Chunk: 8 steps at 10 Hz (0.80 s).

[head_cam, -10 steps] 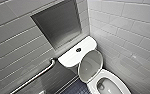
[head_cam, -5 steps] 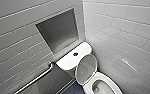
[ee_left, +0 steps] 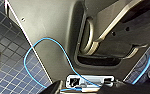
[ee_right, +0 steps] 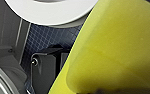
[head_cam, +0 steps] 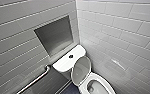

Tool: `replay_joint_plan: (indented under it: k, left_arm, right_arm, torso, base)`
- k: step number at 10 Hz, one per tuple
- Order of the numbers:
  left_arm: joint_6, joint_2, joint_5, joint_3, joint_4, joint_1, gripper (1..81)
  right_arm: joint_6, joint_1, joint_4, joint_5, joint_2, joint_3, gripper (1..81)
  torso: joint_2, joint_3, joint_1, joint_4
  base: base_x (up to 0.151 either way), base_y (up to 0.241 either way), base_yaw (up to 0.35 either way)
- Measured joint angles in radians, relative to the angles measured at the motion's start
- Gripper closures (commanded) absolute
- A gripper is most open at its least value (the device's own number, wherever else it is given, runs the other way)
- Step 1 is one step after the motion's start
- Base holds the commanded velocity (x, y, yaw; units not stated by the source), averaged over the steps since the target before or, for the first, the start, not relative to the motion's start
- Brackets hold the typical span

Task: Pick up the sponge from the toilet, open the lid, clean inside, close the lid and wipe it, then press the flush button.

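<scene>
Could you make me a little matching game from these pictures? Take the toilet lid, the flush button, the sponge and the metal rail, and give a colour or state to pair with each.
Things:
1. the lid
2. the flush button
3. the sponge
4. the grab rail

Colour or state:
a. bright yellow
b. raised, standing open
c. shiny metal, slanting
d. small, dark and round

Right pairs: 1-b, 2-d, 3-a, 4-c.
</scene>
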Motion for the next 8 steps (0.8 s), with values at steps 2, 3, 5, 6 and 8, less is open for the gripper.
replay_joint_plan:
  k: [2, 3, 5, 6, 8]
  left_arm:
    - [0.0, 0.0, 0.0, 0.0, 0.0, -0.007, 1.0]
    - [0.0, -0.003, 0.001, 0.0, 0.0, -0.006, 1.0]
    - [0.0, -0.009, -0.003, 0.0, 0.0, -0.019, 1.0]
    - [0.0, -0.009, -0.014, 0.001, 0.001, -0.023, 1.0]
    - [0.0, -0.019, -0.06, 0.016, 0.007, -0.022, 1.0]
  right_arm:
    - [-0.001, -0.081, 0.0, 0.047, 0.038, -0.111, 81.1]
    - [-0.002, -0.097, 0.0, 0.069, 0.055, -0.148, 81.1]
    - [-0.008, -0.198, -0.009, 0.194, 0.115, -0.322, 81.1]
    - [-0.009, -0.257, -0.017, 0.251, 0.142, -0.388, 81.1]
    - [-0.008, -0.353, -0.039, 0.382, 0.212, -0.525, 81.1]
  torso:
    - [0.072, 0.005, -0.047, -0.003]
    - [0.099, 0.006, -0.065, -0.003]
    - [0.116, 0.006, -0.076, -0.003]
    - [0.114, 0.006, -0.076, -0.003]
    - [0.113, 0.006, -0.078, -0.003]
  base:
    - [0.0, 0.0, 0.0]
    - [0.0, 0.0, 0.0]
    - [0.0, 0.0, 0.0]
    - [0.0, 0.0, 0.0]
    - [0.0, 0.0, 0.0]
